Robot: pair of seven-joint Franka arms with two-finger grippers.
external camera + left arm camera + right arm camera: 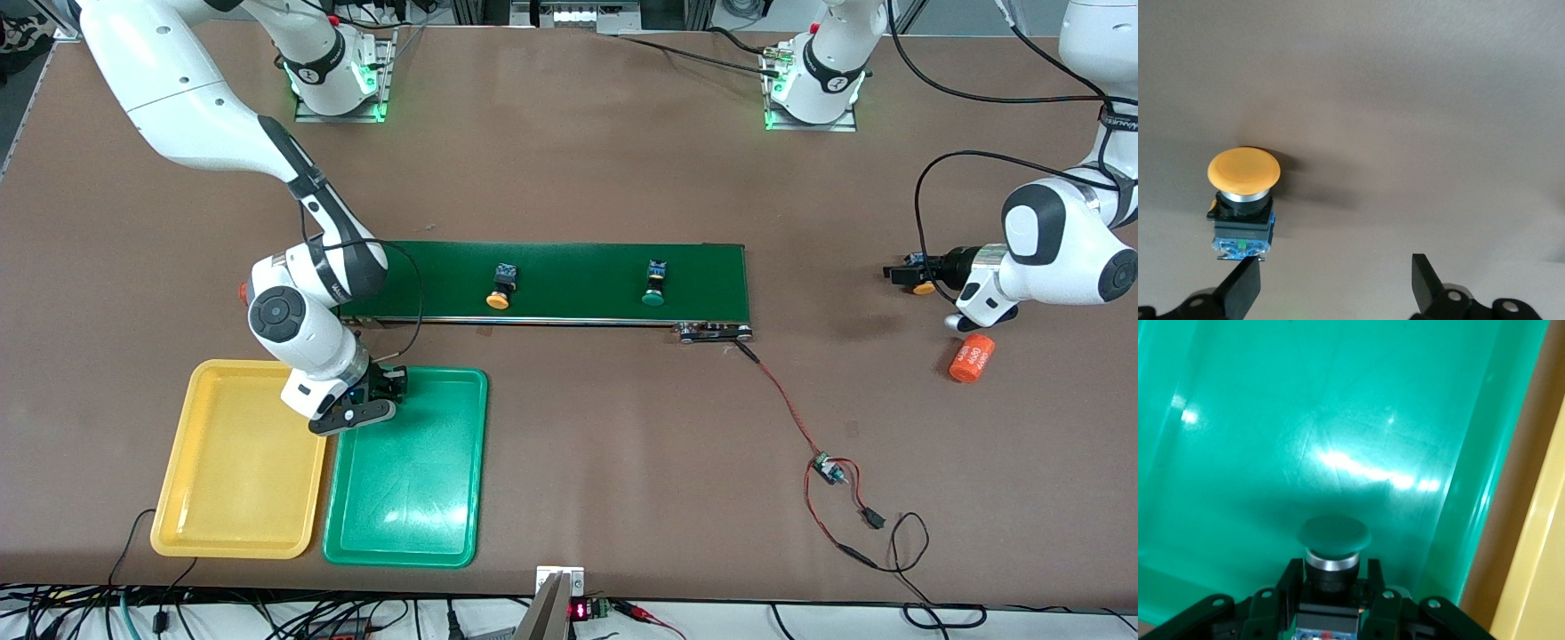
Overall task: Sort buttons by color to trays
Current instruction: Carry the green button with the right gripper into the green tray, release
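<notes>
Right gripper (378,391) clamps a green button (1333,535) over the green tray (418,498), near its edge beside the yellow tray (236,524)
Two buttons (500,289) (655,286) lie on the belt (569,283); left gripper (1335,283) hangs open by an orange button (1243,175)

Two buttons (498,286) (655,284) lie on the belt (578,267); two trays (240,462) (409,471) sit side by side nearer the camera.

Brown matte tabletop (569,178) under even overhead light; cables (267,613) run along its camera-side edge.
</notes>
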